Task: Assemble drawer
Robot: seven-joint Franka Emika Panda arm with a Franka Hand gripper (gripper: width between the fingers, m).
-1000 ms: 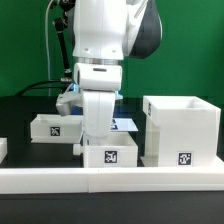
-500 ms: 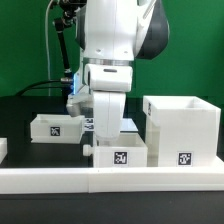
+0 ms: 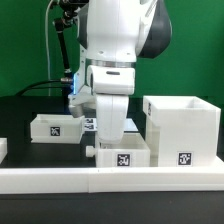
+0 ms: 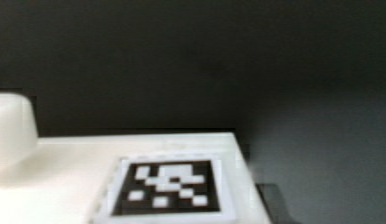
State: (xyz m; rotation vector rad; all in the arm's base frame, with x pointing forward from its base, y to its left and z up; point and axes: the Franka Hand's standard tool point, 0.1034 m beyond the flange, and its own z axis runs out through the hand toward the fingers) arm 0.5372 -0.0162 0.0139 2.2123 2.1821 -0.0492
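The tall white casing (image 3: 181, 130) stands at the exterior view's right with a tag low on its front. A small white tray (image 3: 121, 157) with a tag on its front sits just left of the casing, touching or nearly touching it. My gripper (image 3: 110, 141) reaches down into this tray and appears shut on its wall; the fingertips are hidden by the hand. A second tray (image 3: 55, 127) sits further back at the left. In the wrist view the tray's tag (image 4: 167, 185) fills the lower part and a white knob shows beside it.
A long low white rail (image 3: 110, 181) runs along the front of the black table. The marker board (image 3: 131, 124) lies behind the arm. A small white piece (image 3: 3, 149) sits at the left edge. A green backdrop stands behind.
The gripper and the front tray have moved together toward the exterior view's right, closing the gap to the casing. The other tray and the casing have not moved.
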